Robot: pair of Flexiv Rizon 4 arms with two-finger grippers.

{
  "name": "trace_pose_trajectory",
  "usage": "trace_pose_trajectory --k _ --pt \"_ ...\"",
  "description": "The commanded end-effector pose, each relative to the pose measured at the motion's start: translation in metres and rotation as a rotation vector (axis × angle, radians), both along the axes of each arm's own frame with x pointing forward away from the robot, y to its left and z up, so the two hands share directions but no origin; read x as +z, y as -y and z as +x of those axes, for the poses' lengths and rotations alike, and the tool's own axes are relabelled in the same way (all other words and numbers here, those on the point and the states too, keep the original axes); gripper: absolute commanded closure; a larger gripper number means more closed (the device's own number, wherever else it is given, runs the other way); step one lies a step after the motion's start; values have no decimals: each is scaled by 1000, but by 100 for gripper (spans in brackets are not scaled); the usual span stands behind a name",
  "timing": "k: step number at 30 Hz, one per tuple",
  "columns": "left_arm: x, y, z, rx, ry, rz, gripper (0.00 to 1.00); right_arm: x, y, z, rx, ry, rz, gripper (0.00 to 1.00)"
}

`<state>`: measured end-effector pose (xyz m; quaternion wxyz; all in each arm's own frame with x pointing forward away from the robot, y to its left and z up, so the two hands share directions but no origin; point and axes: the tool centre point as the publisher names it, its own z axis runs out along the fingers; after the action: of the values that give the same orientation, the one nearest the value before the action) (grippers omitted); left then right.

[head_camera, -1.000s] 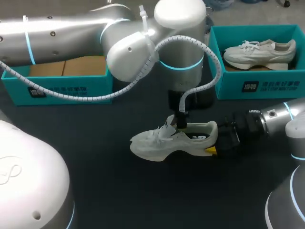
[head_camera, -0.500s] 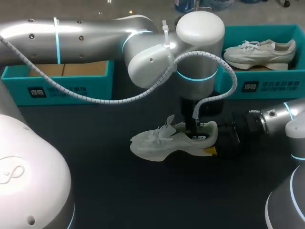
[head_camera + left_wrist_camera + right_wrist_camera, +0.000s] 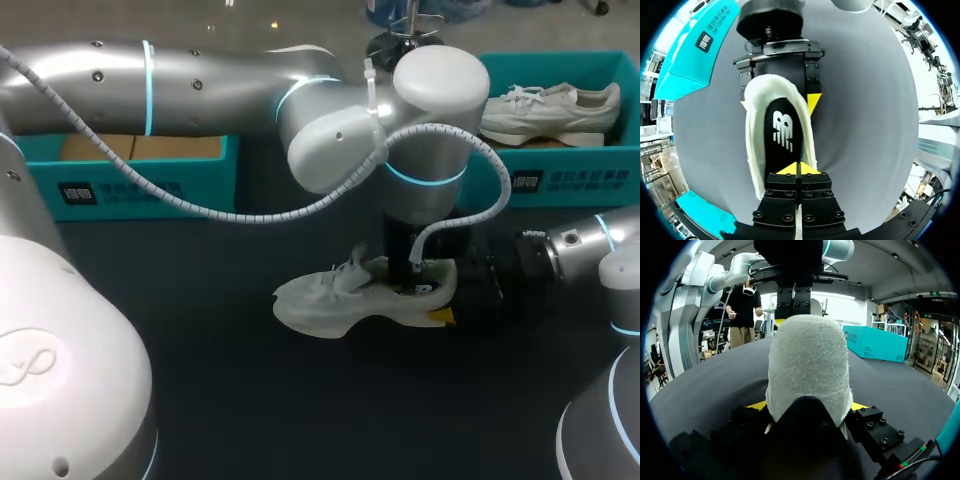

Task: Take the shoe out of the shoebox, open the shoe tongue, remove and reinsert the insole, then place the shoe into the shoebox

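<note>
White shoe (image 3: 360,300) stays heel-clamped in our right gripper (image 3: 807,406); our left gripper (image 3: 800,169), tips together, has moved heelward inside it

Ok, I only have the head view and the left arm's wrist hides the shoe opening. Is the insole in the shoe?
Observer: Yes. The left wrist view shows the black insole lying inside the shoe.
Operator: Is the left gripper open?
Observer: No. The left gripper has its yellow tips together, just over the insole.
Operator: And the right one?
Observer: The right gripper has one yellow tip on each side of the heel, clamping it.
</note>
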<state>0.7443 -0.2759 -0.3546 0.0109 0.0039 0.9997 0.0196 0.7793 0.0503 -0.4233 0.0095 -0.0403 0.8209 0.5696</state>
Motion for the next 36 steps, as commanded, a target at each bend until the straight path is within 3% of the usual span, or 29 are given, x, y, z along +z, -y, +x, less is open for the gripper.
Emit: trace_pose_trajectory --k 1,12,14,16,21,28,36 --pt "-10 3 -5 -5 -6 3 100 -2 0 -1 -2 1 -3 100" --pt "-16 3 -7 -26 -13 23 100 -2 0 -1 -2 1 -3 100" --pt "-16 4 -6 -27 -13 23 93 -2 0 -1 -2 1 -3 100" --pt "-16 4 -6 -25 -12 24 78 -2 0 -1 -2 1 -3 100" --pt "-19 4 -5 -23 -14 36 67 -2 0 -1 -2 1 -3 100" --pt "-26 3 -1 -21 -21 43 62 -2 0 -1 -2 1 -3 100" --pt "-45 11 10 -29 -10 22 63 -2 0 -1 -2 1 -3 100"
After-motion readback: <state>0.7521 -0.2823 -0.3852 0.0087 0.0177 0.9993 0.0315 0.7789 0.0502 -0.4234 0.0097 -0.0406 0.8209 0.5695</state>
